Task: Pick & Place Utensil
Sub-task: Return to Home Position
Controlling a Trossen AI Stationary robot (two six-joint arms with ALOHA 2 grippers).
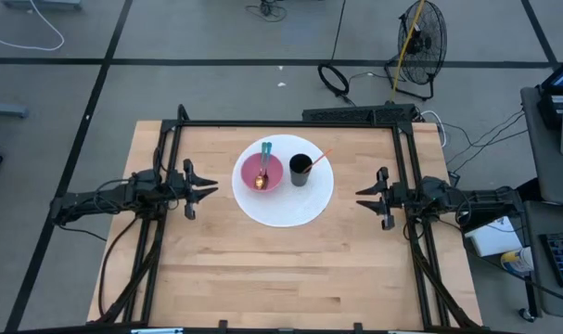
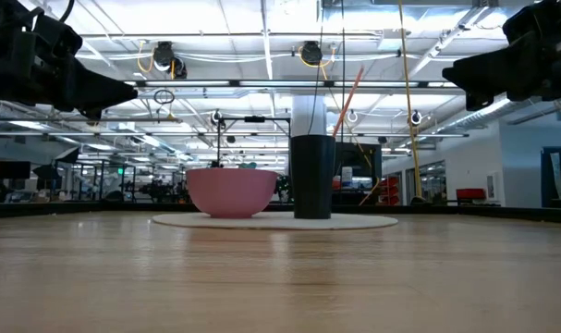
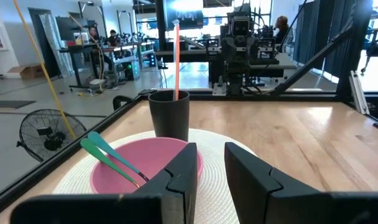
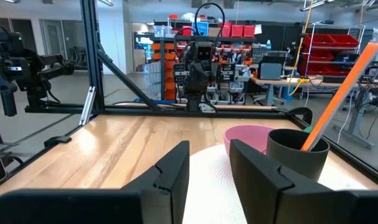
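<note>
Emptily ajar: left gripper, right gripper.

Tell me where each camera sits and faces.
High view: overhead, looking straight down; left hand and right hand flank the white mat.
Low view: table height, level across at pink bowl and black cup; both hands above.
Left wrist view: rides that wrist, facing the cup past its own fingers.
Right wrist view: rides that wrist, facing the left arm past its own fingers.
Both wrist views share the cup with its orange straw.
</note>
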